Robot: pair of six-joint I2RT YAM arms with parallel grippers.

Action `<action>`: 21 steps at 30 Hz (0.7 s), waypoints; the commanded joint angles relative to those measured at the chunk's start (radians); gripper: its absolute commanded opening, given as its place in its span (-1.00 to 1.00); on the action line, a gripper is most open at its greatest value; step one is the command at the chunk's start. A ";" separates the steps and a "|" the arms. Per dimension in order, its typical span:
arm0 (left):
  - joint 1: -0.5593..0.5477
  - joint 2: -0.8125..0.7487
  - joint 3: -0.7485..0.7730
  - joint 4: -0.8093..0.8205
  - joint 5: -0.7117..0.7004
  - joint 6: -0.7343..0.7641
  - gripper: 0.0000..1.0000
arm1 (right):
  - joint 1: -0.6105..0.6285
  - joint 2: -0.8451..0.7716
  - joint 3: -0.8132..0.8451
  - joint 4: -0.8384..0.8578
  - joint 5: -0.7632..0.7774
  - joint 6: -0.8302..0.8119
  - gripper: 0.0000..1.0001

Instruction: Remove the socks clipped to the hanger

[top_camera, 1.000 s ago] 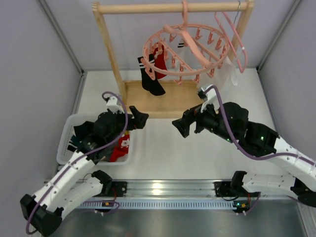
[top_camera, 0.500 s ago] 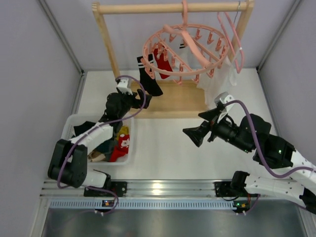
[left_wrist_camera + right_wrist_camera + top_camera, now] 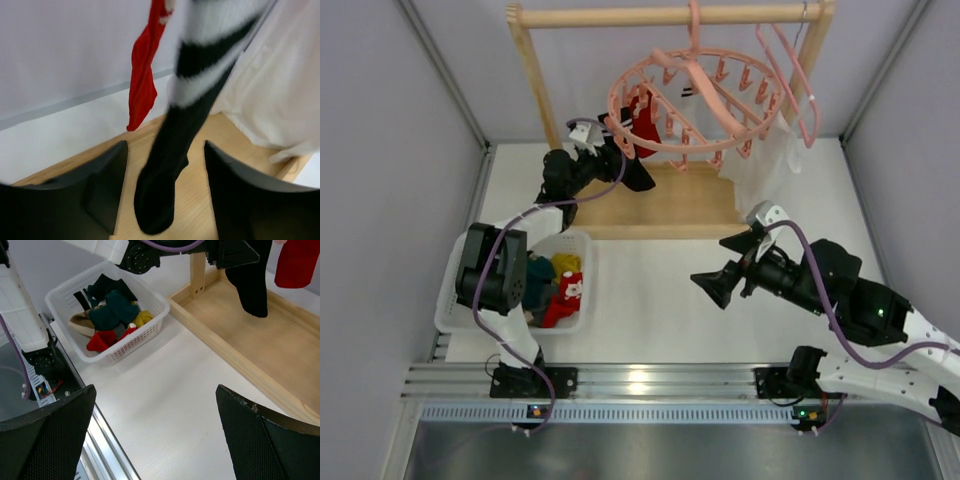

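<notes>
- Sock (image 3: 159, 200) under the hanger (image 3: 695, 100) hangs inside the closing, empty left gripper (image 3: 165, 146): pinch near the cuff, pull downward.
- Right gripper (image 3: 156, 387) spread, empty, well away from the hanger.

Bright, even light, soft shadows; left wrist view blurred, perhaps from motion.

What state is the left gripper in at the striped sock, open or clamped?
The left gripper is open: its fingers stand apart, with the striped black sock hanging between them, gaps on both sides.
</notes>
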 commanded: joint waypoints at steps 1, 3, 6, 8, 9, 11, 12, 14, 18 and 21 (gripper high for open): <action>0.009 0.007 0.072 0.099 -0.003 -0.002 0.00 | -0.008 -0.064 -0.014 0.044 0.032 -0.021 0.99; 0.009 -0.007 0.067 0.099 -0.056 -0.007 -0.68 | -0.009 -0.101 -0.019 0.033 0.049 -0.021 0.99; 0.009 -0.049 0.032 0.098 -0.222 -0.020 -1.00 | -0.008 -0.156 -0.034 0.021 0.083 -0.014 0.99; 0.009 -0.079 0.010 0.096 -0.349 -0.023 -1.00 | -0.008 -0.179 -0.042 0.016 0.109 -0.007 0.99; 0.009 -0.112 -0.011 0.092 -0.386 -0.025 -1.00 | -0.008 -0.196 -0.042 0.007 0.115 -0.003 0.99; 0.009 -0.146 -0.025 0.067 -0.507 -0.030 -1.00 | -0.009 -0.207 -0.037 -0.004 0.140 -0.001 0.99; 0.009 -0.161 -0.031 0.049 -0.545 -0.031 -1.00 | -0.008 -0.210 -0.035 -0.010 0.144 -0.001 0.99; 0.010 -0.203 -0.030 -0.005 -0.627 -0.030 -1.00 | -0.008 -0.207 -0.031 -0.015 0.152 0.003 0.99; 0.009 -0.261 -0.030 -0.068 -0.707 -0.028 -1.00 | -0.008 -0.190 -0.023 -0.019 0.155 0.011 0.99; 0.009 -0.310 -0.057 -0.093 -0.791 -0.027 -1.00 | -0.008 -0.184 -0.023 -0.019 0.157 0.019 0.99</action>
